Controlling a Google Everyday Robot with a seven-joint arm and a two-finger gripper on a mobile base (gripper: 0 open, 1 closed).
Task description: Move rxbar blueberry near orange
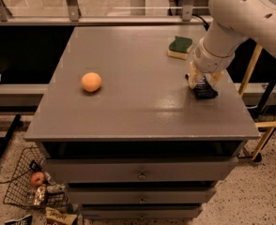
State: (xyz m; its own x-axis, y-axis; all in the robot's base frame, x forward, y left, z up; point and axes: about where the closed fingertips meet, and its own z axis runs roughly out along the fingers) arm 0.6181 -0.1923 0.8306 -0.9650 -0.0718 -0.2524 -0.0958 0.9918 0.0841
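The rxbar blueberry [206, 91], a small dark navy bar, lies on the grey table top [142, 102] near its right edge. My gripper [203, 82] comes down on it from above, with its cream fingers [193, 79] on either side of the bar and closed against it. The bar still rests on the table. The orange [91, 82], round and pale orange, sits on the left part of the table, far to the left of the gripper.
A green-and-yellow sponge [180, 47] lies at the back right, just behind the gripper. The table is a drawer cabinet with drawers [141, 174] at the front. On the floor at the left, a wire basket [30, 186] holds a red apple [37, 178] and snack packets.
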